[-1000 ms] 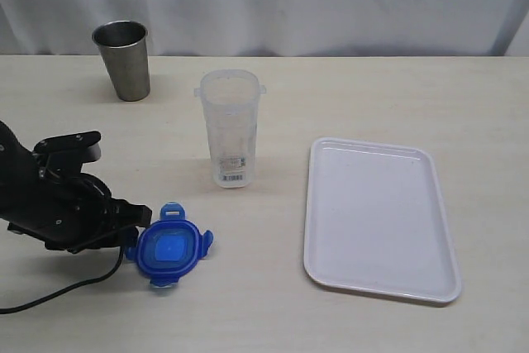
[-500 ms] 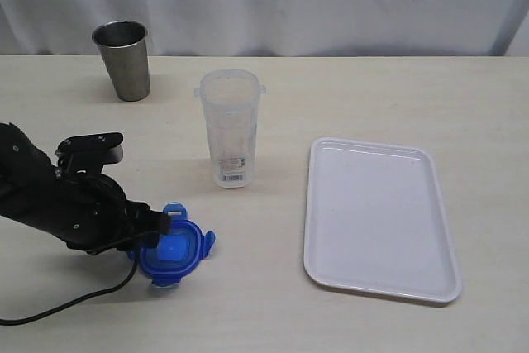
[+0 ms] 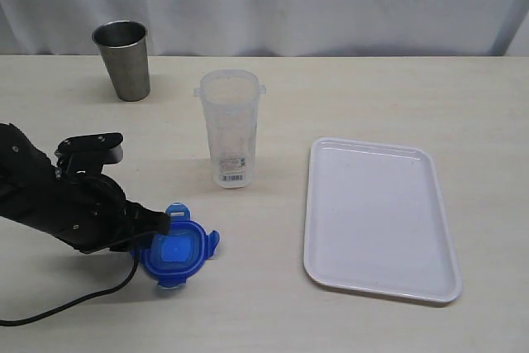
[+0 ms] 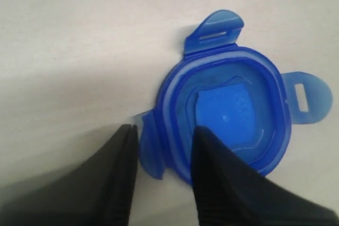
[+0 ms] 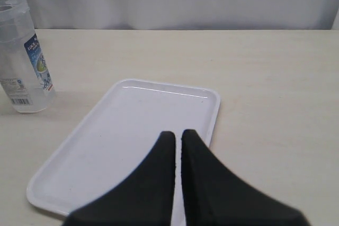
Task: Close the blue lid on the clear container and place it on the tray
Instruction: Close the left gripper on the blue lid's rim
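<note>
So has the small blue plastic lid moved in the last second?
Yes. The small blue plastic lid has slid slightly right, toward the flat white plastic tray, which has not moved.

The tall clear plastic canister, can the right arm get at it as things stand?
Probably yes. Only the flat white plastic tray lies between the right gripper and the tall clear plastic canister; nothing upright blocks the way. Its jaws look shut, so they must open first.
</note>
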`<state>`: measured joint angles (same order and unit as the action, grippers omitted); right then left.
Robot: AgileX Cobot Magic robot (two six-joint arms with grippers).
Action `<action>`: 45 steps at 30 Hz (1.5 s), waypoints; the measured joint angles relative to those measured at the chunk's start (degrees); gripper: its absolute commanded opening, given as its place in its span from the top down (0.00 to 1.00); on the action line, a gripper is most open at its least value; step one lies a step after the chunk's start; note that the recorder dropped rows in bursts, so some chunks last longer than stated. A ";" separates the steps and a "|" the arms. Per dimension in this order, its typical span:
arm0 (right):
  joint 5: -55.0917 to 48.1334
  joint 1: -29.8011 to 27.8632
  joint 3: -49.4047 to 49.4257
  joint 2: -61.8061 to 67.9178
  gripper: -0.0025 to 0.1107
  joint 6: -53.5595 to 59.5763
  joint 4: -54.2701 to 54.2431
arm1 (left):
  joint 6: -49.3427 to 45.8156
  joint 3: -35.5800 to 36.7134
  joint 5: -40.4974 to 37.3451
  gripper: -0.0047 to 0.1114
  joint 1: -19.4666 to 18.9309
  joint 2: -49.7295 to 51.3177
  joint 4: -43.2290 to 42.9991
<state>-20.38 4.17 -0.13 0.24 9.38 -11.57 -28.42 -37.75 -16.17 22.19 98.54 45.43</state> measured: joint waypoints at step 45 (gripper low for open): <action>0.00 0.00 0.00 0.00 0.94 0.00 0.00 | -1.48 0.04 -0.43 0.66 0.00 3.59 3.05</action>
<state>-20.38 4.17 -0.13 0.24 9.38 -11.57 -29.90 -37.71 -16.60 22.19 102.13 48.48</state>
